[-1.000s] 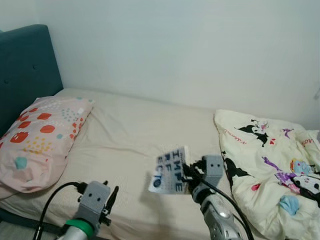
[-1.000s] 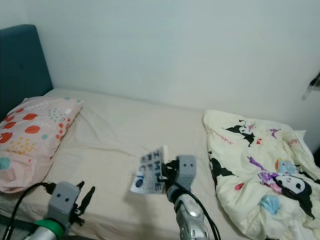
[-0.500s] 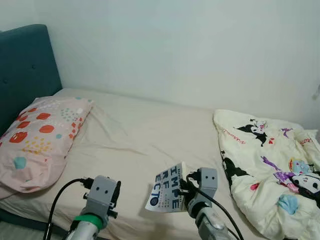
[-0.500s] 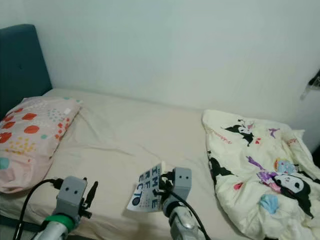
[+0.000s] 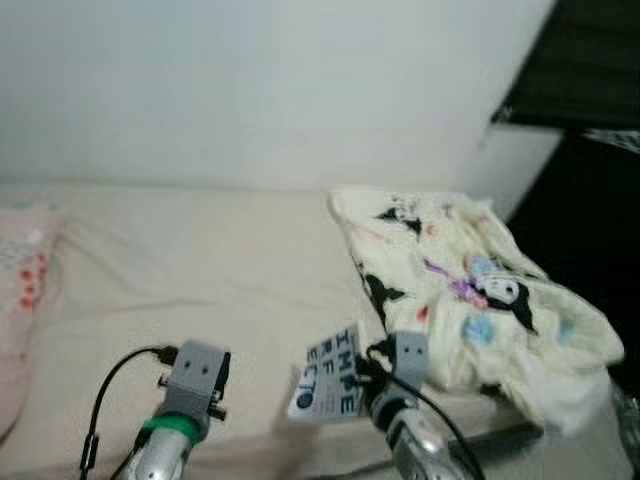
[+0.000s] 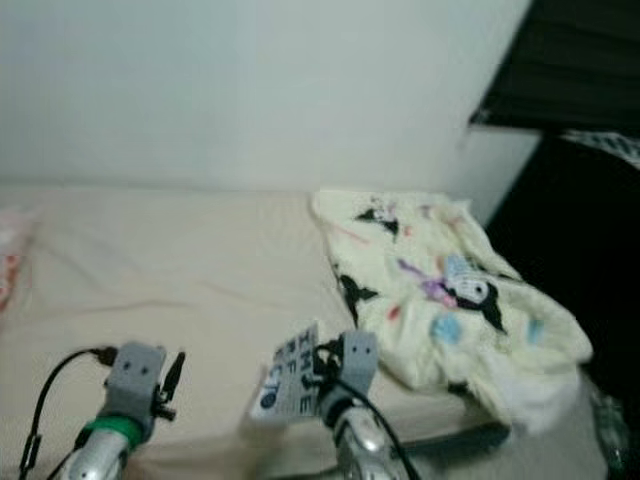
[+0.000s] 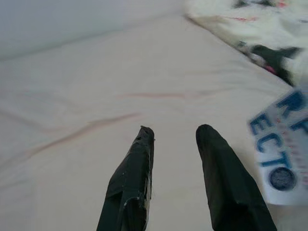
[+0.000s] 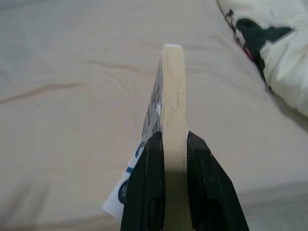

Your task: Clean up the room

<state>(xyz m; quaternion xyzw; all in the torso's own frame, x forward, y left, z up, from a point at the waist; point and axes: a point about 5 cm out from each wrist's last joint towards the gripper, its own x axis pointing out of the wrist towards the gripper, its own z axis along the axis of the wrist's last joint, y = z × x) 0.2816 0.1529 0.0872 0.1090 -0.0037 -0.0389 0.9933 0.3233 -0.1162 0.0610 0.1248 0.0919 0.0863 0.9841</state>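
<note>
— So, what do the fingers have hold of?

— The right gripper (image 8: 174, 144) is clamped on a book (image 5: 329, 373), one black finger (image 8: 144, 185) on each cover, pinching it at the middle of its right-hand edge. In the right wrist view the book is seen edge-on, its cream page block running straight away from the fingers.

— Which way does it point?

— Its long axis stands roughly upright, leaning a little, with the printed cover turned toward the robot's left. It is held in the air above the front edge of the bed (image 5: 180, 270), near the middle of that edge.

— Any writing?

— Blue letters on a white cover, in stacked rows: "IMPE", then "RF", then "ECT", with a dark round mark beneath. The frames are blurred, so I can't read more.

— And the other arm?

— The left gripper (image 7: 174, 137) holds nothing; its two fingers are spread apart over the bare cream sheet, near the front edge.

— What else lies on the bed?

— A rumpled cartoon-print blanket (image 5: 455, 300) at the right end, spilling over the front corner, and a pillow (image 5: 18, 290) with red spots at the left end.
</note>
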